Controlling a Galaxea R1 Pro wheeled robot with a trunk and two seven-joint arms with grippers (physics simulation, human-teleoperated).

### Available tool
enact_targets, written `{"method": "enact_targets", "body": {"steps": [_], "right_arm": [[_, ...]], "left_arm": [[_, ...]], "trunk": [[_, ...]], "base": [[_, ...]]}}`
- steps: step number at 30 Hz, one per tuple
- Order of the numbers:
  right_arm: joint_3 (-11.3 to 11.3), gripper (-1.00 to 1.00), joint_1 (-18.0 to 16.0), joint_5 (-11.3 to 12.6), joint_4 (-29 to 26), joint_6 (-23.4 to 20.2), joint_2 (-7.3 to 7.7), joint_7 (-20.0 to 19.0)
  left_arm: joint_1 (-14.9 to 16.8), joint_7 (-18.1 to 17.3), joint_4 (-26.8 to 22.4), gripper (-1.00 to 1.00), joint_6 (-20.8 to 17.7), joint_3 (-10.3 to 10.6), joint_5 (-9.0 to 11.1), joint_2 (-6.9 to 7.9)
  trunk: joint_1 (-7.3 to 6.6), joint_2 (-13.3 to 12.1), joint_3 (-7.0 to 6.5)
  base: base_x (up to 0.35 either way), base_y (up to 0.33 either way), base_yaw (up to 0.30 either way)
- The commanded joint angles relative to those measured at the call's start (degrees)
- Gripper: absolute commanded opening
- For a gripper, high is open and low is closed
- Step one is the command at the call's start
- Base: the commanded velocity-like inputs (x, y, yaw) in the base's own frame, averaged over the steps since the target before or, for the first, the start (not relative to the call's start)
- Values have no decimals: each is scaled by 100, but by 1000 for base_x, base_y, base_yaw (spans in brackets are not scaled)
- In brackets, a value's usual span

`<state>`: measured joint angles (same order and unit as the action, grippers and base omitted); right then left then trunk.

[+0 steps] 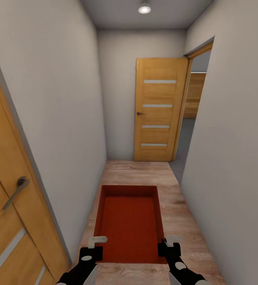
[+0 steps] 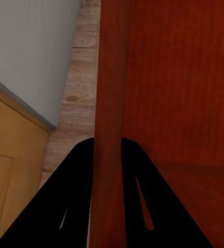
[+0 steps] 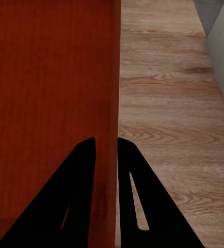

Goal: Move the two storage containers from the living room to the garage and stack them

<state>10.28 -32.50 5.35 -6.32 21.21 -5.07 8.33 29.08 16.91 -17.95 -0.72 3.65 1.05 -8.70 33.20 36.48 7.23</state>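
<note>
An orange-red open-topped storage container (image 1: 129,223) hangs level in front of me above the light wood plank floor of a narrow hallway. My left gripper (image 1: 94,246) is shut on its left wall near the close corner, and my right gripper (image 1: 167,244) is shut on its right wall. In the left wrist view the black fingers (image 2: 78,175) straddle the container's thin wall (image 2: 109,103). The right wrist view shows the same pinch: black fingers (image 3: 81,170) on either side of the wall (image 3: 114,77). The garage is out of view.
White walls close in on both sides. A wooden door (image 1: 10,221) with a handle (image 1: 16,192) stands at my near left. At the hall's end a wooden door (image 1: 158,111) is swung open beside a doorway (image 1: 190,118) on the right, showing grey floor beyond.
</note>
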Motion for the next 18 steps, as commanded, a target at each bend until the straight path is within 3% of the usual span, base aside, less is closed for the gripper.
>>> {"method": "enact_targets", "body": {"steps": [1,18], "right_arm": [[26,-100,-11,1,-10,551,15,19],[26,-100,-11,-8,-10,552,15,19]], "left_arm": [[1,66,72,-100,-16,145,92,35],[1,66,72,-100,-16,153,93,35]], "trunk": [[5,8,9],[5,8,9]], "base": [[322,0,0],[322,0,0]]}}
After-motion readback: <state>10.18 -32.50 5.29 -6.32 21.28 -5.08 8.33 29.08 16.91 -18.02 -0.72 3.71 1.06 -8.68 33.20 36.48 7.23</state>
